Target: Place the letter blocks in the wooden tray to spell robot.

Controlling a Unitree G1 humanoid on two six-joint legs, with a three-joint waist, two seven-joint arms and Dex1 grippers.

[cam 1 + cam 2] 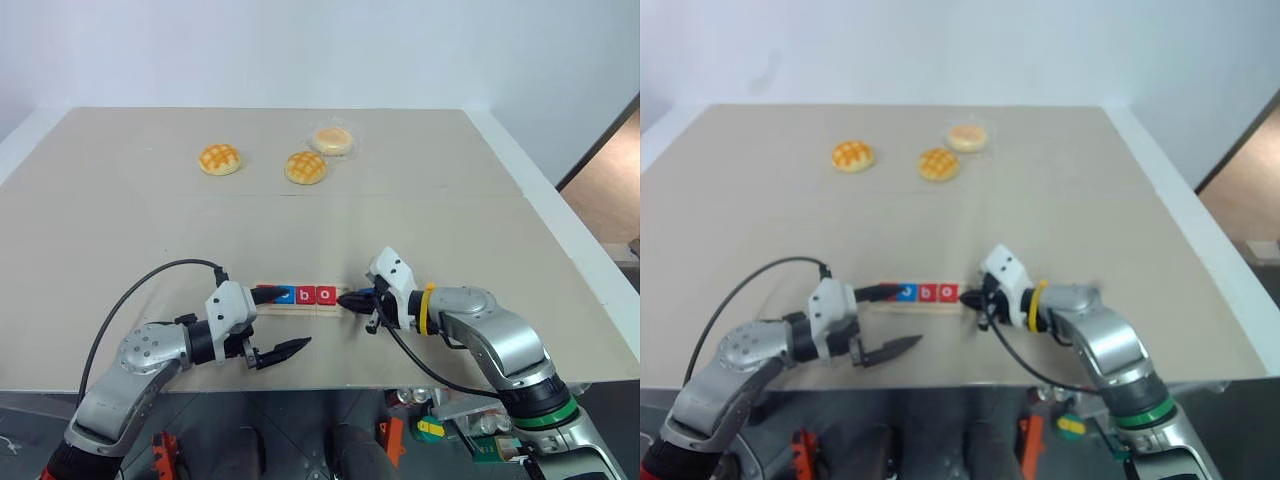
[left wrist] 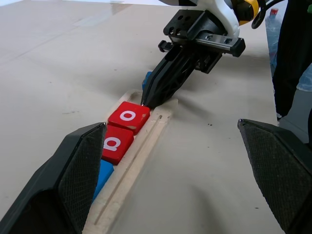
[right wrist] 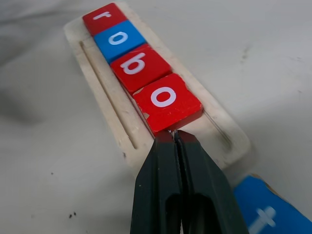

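My right gripper (image 3: 174,139) is pinched fully closed with nothing between its fingers, and its tip presses against the near edge of the red "o" block (image 3: 167,101), the fourth tile in the wooden tray (image 3: 222,127). The tray lies near the front edge of the surface (image 1: 330,215), at about 6 o'clock from the surface's middle. In its slot sit four tiles in a row: a red "r" block (image 3: 104,17), a blue "o" block (image 3: 119,40), a red "b" block (image 3: 139,66) and then the red "o". The last space of the slot, under my right gripper's tip, is bare wood. The blue "t" block (image 3: 265,212) lies outside the tray, on the surface just past the tray's end and beside my right gripper's fingers.

My left gripper (image 1: 283,322) is spread wide and holds nothing; one finger (image 2: 66,183) reaches over the "r" end of the tray, the other finger (image 2: 280,175) hangs off toward the surface's front edge.

Well apart from the tray, toward 12 o'clock, lie three round buns: one (image 1: 220,159) at 11 o'clock, one (image 1: 306,167) at 12, and one in a clear wrapper (image 1: 333,140) just beyond it
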